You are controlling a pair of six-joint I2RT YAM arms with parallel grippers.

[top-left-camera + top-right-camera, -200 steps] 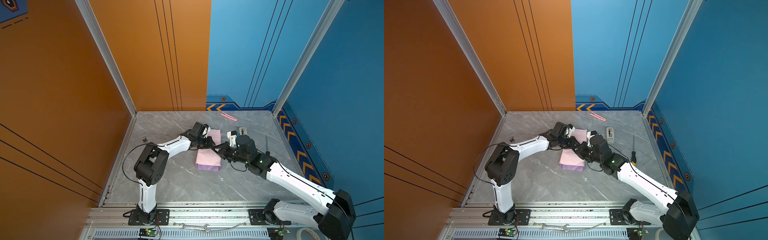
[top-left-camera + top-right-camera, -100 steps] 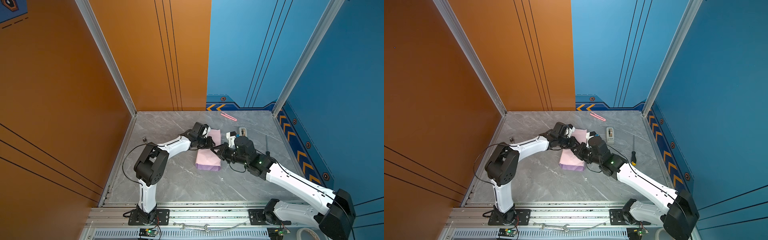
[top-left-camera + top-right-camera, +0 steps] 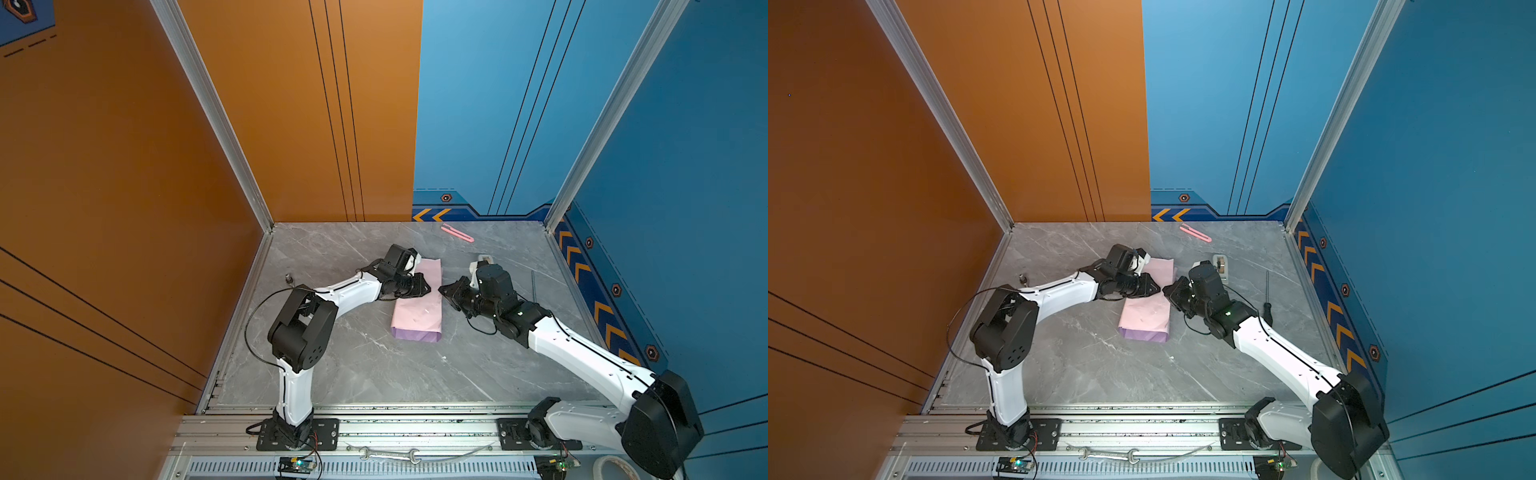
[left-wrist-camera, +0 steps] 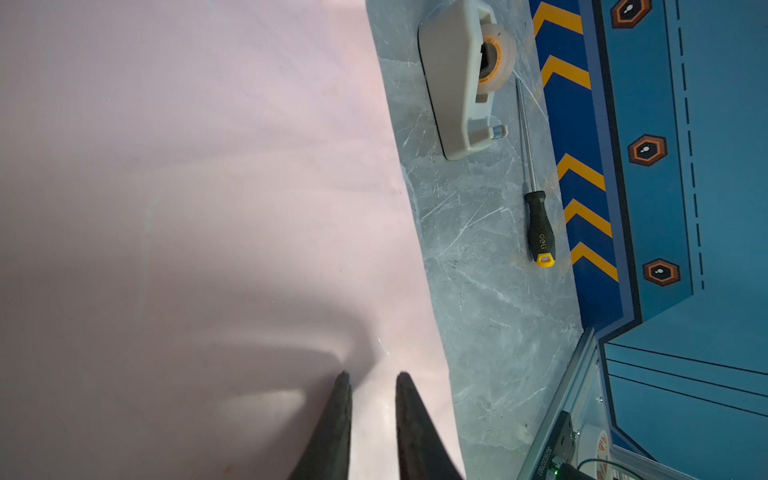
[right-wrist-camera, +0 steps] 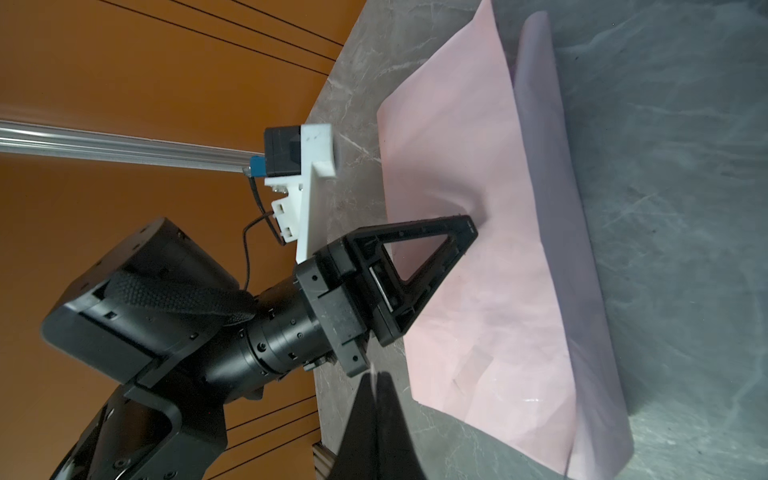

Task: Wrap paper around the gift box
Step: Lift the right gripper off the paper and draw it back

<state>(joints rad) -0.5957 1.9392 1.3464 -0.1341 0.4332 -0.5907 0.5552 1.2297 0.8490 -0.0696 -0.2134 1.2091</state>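
The paper lies folded into a long packet mid-table, pale pink on top with a lilac flap at its near end. The gift box is hidden under it. My left gripper presses its tips down on the paper near its right edge, denting it. Its jaws stand a little apart and hold nothing. In the right wrist view this left gripper leans on the paper. My right gripper hovers just off the packet's right edge, shut, with a thin clear sliver, apparently tape, poking from its tips.
A beige tape dispenser stands behind my right wrist, and a black-handled screwdriver lies to its right. A pink cutter lies by the back wall and a small bolt near the left wall.
My right gripper has shifted slightly beside the paper's right edge. The left gripper and the paper have not moved.
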